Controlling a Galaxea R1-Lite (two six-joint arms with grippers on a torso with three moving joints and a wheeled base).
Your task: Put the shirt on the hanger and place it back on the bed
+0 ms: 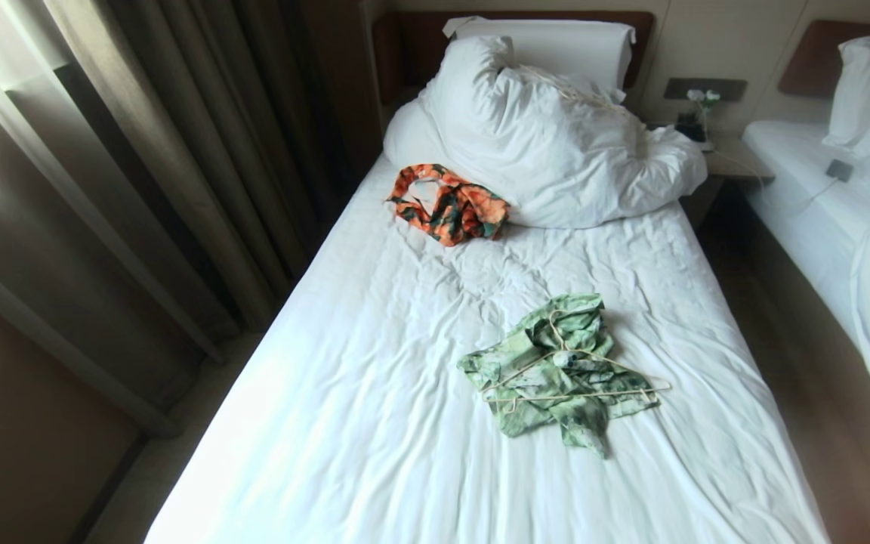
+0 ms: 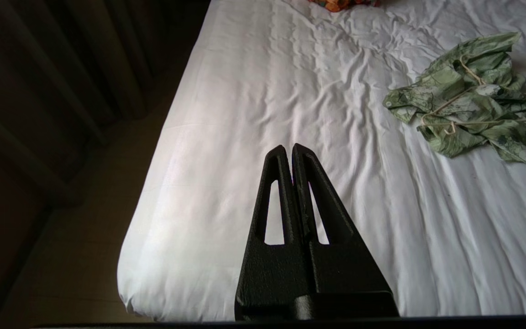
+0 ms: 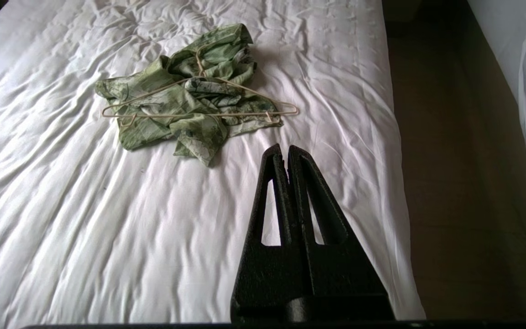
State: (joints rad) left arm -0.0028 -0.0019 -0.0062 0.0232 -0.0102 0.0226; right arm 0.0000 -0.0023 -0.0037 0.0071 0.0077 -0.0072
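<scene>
While nothing is yet in hand, the shirt (image 1: 552, 374) lies crumpled in the lower centre-right of the head view, on the white sheet of the bed (image 1: 374, 423), with the hanger (image 1: 582, 378) resting right on top of it. The hook curls up toward the far end of the heap, and the long bottom bar runs across its near side. So the hanger sits over the shirt, not inside it; the hanging itself looks not yet done.

Now the left gripper (image 2: 289, 148), low centre of its wrist view, has its fingers pressed together and holds nothing, poised over bare sheet with the shirt off in the upper right of that frame. The right gripper (image 3: 283, 150) is likewise closed and empty, just short of the shirt's nearest fold, which sits up and left of it in its own view.

To do this well, I'd say open first, then separate the two: lift the hanger by its neck or the bar end that juts past the cloth at the right of the head view, where the wire lies clear of fabric. A thin wire could slip from the pads, so a square pinch matters. The orange patterned garment (image 1: 450, 204), upper centre by the duvet (image 1: 556, 143), is well apart and should stay out of it.
</scene>
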